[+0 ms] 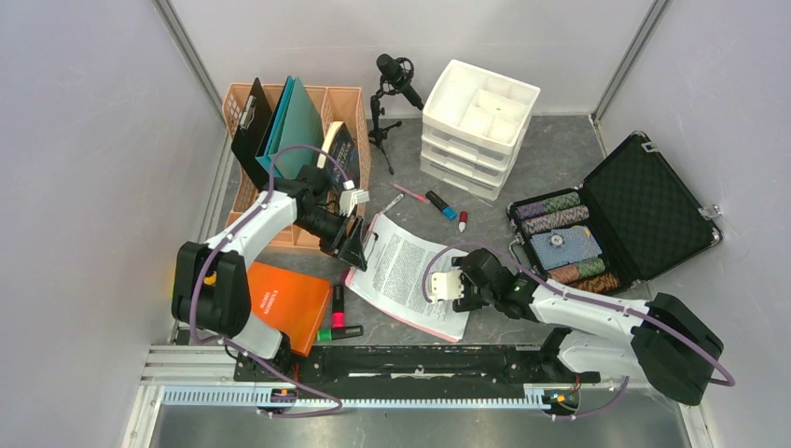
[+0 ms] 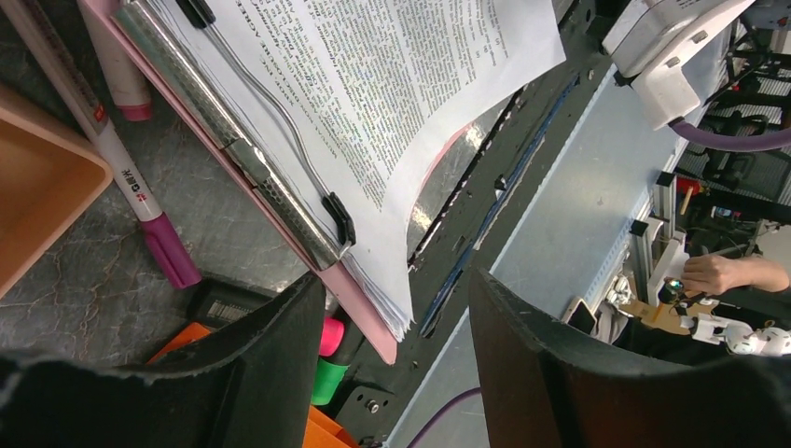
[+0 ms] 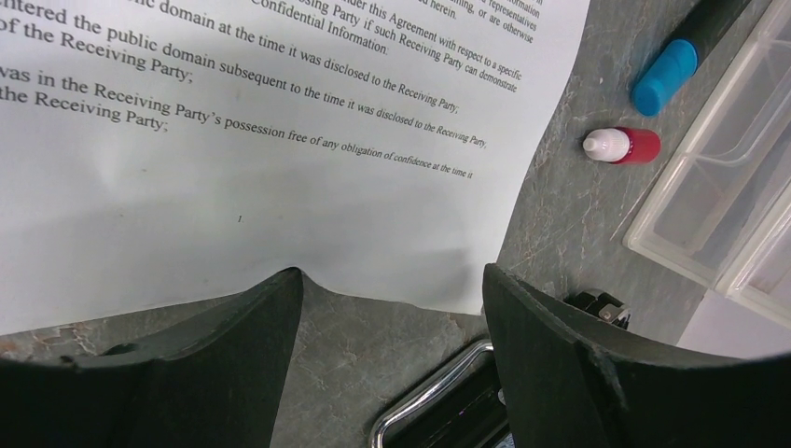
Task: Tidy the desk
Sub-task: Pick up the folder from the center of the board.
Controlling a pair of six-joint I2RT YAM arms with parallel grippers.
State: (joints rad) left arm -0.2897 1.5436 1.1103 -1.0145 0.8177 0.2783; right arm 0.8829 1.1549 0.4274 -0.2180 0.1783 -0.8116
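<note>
The desk (image 1: 550, 163) is a dark grey stone-patterned tabletop. A pink clipboard with printed sheets (image 1: 410, 271) lies at its middle. My left gripper (image 1: 354, 245) is open at the clipboard's clip end. In the left wrist view the pink clipboard corner (image 2: 368, 313) shows between the spread fingers of the left gripper (image 2: 396, 317), which do not close on it. My right gripper (image 1: 464, 283) is open and empty at the sheets' right edge. In the right wrist view the paper's edge reaches between the right gripper's open fingertips.
An orange notebook (image 1: 284, 303) and pink and green highlighters (image 1: 338, 313) lie front left. An orange file organizer (image 1: 298, 140), a microphone (image 1: 396, 79) and a white drawer unit (image 1: 480, 126) stand at the back. A pink pen (image 1: 410, 194), blue marker (image 1: 441, 205) and red bottle (image 1: 463, 220) lie loose. An open black case (image 1: 616, 224) of chips sits right.
</note>
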